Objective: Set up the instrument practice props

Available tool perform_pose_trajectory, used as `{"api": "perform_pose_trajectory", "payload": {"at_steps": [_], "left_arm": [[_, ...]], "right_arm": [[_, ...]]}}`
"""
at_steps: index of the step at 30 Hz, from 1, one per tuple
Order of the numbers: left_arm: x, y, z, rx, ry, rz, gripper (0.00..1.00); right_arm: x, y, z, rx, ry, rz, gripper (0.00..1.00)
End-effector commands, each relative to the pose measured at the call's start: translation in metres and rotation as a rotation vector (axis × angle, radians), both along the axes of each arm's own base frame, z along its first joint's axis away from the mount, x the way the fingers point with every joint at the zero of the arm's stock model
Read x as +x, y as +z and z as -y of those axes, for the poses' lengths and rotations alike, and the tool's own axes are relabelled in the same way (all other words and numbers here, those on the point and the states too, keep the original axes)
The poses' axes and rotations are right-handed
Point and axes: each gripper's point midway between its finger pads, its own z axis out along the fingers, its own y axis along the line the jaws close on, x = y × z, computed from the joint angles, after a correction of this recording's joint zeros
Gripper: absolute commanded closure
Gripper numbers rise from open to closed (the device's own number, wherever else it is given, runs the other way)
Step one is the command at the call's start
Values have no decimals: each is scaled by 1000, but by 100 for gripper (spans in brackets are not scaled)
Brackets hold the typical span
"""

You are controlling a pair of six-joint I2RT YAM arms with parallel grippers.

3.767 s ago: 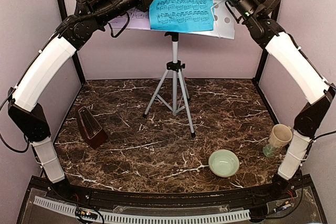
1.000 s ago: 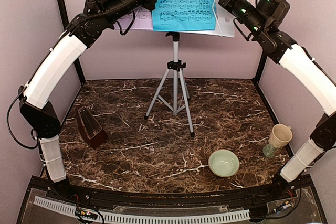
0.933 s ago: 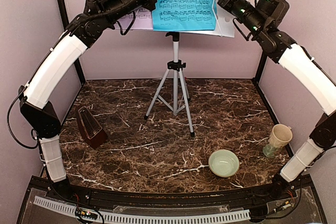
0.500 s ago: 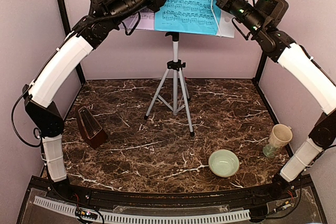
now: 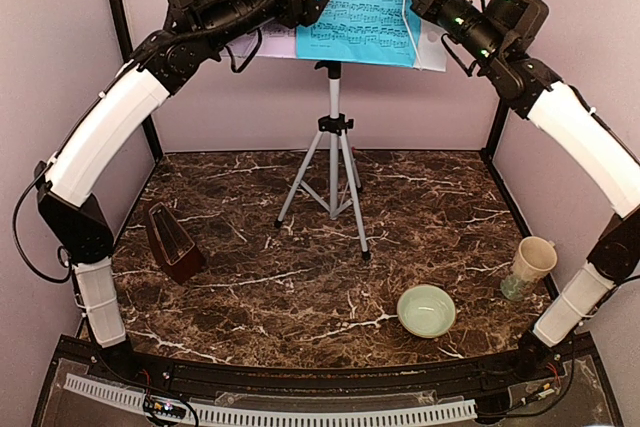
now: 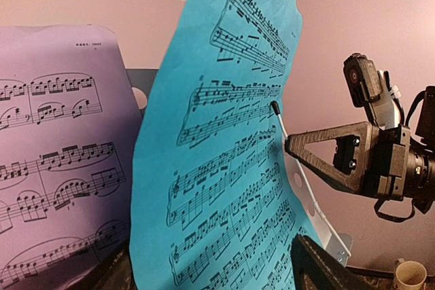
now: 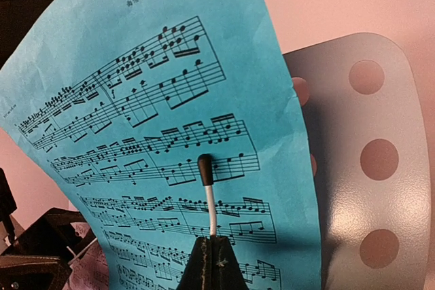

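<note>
Left pincer [image 6: 217,268] is up at the music stand, my jaws wide apart, with the lower part of the cyan page [image 6: 224,168] standing between them, unpinched. Lavender page [image 6: 54,154] sits just left of it, the cyan sheet overlapping its edge. Right pincer [image 7: 211,261] faces it across the cyan sheet, jaws together, tip against the white holder wire [image 7: 211,208] lying over the page; can't tell if the wire is pinched. Perforated desk [image 7: 370,168] shows bare to that pincer's right. Far below both: tripod [image 5: 333,162] mid-table, metronome [image 5: 172,240] under my left arm, bowl [image 5: 426,309] and mug [image 5: 531,260] under my right.
</note>
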Motion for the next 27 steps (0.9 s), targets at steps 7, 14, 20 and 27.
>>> {"api": "perform_pose_trajectory", "payload": {"at_steps": [7,14,20,27], "left_arm": [[-32,28,-44,-51,33,2,21],[-48,29,-59,-32,32,-29,25],[-44,3,-61,109,206,-38,43],[-40,-20,-61,262,423,-33,72]], "right_arm": [[16,-4,-2,-5,-44,4,100],[14,-3,0,-11,-55,8,100],[14,-3,3,-9,-69,10,100],[14,-2,4,-9,-75,11,100]]}}
